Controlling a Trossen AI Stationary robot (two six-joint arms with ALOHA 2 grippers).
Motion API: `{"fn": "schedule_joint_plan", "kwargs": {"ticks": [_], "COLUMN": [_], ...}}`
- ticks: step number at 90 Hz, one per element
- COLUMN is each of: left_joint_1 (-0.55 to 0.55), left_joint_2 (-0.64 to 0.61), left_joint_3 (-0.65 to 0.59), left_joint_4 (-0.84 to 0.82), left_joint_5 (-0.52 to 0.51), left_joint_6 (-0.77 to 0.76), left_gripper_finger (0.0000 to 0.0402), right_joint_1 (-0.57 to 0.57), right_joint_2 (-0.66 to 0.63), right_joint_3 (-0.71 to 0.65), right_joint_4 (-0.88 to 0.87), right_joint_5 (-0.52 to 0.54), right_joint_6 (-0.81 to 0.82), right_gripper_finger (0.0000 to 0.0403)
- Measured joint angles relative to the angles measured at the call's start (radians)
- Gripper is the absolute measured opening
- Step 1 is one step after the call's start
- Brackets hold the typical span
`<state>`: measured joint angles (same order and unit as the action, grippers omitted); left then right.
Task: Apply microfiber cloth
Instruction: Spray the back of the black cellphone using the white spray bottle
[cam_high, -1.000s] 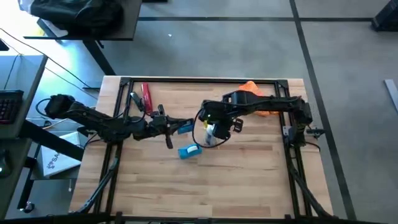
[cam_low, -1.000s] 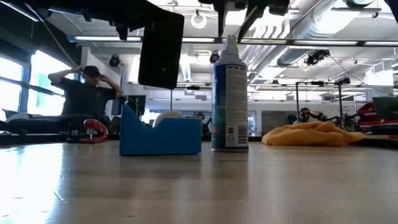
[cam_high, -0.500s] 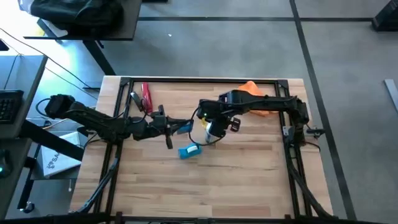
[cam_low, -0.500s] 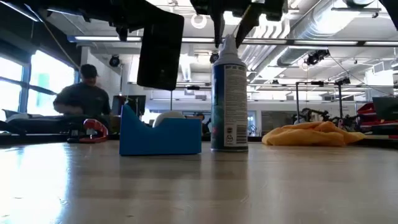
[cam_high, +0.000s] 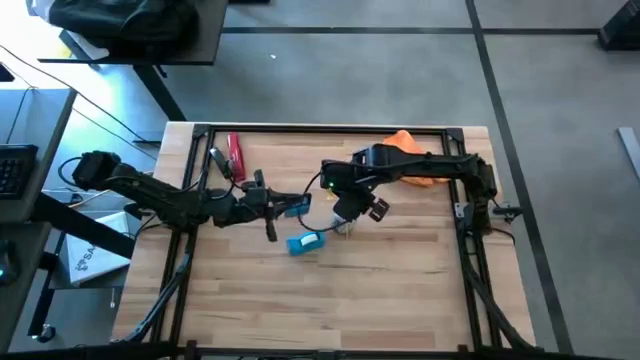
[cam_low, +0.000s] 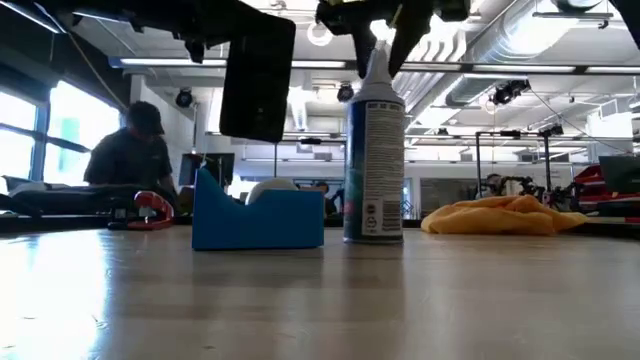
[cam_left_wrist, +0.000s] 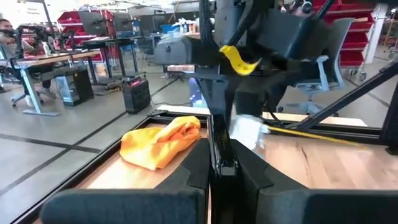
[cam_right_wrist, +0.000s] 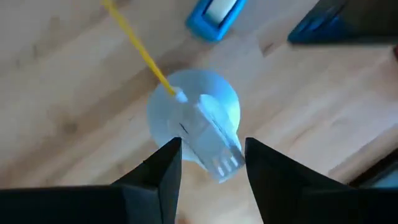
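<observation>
Microfiber cloth (cam_high: 412, 160) crumpled at table's far right edge, untouched | blue tape dispenser (cam_high: 305, 243) nearest | right gripper (cam_high: 347, 212) above upright spray can (cam_low: 373, 160), fingers spread either side of its nozzle | left gripper (cam_high: 285, 205) clamped on black phone (cam_low: 258, 75), held above table

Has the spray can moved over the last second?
Yes. In the low view the spray can now stands slightly farther right of the fixed blue tape dispenser, with the right gripper above.
</observation>
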<state>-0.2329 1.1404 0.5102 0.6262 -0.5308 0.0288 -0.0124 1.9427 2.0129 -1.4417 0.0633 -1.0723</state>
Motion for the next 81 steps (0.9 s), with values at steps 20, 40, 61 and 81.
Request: {"fn": "schedule_joint_plan", "kwargs": {"ticks": [20,40,61,81], "left_joint_1": [0.000,0.000,-0.004,-0.070], "left_joint_2": [0.000,0.000,-0.014,-0.091], "left_joint_3": [0.000,0.000,0.000,0.000], "left_joint_4": [-0.001,-0.001,-0.008,-0.075], "left_joint_5": [0.000,-0.001,-0.012,-0.146], "left_joint_6": [0.001,0.008,0.007,0.031], "left_gripper_finger": [0.0012,0.0012,0.0012,0.0012], "right_joint_1": [0.020,0.008,-0.012,-0.013], "right_joint_2": [0.000,0.000,0.000,0.000], "right_joint_3": [0.000,0.000,0.000,0.000], "right_joint_4": [0.015,0.020,0.037,0.064], "right_joint_5": [0.007,-0.042,-0.049,-0.075], "right_joint_6": [-0.122,0.028,0.362,0.584], "right_gripper_finger": [0.0142,0.0142,0.0142,0.0142]}}
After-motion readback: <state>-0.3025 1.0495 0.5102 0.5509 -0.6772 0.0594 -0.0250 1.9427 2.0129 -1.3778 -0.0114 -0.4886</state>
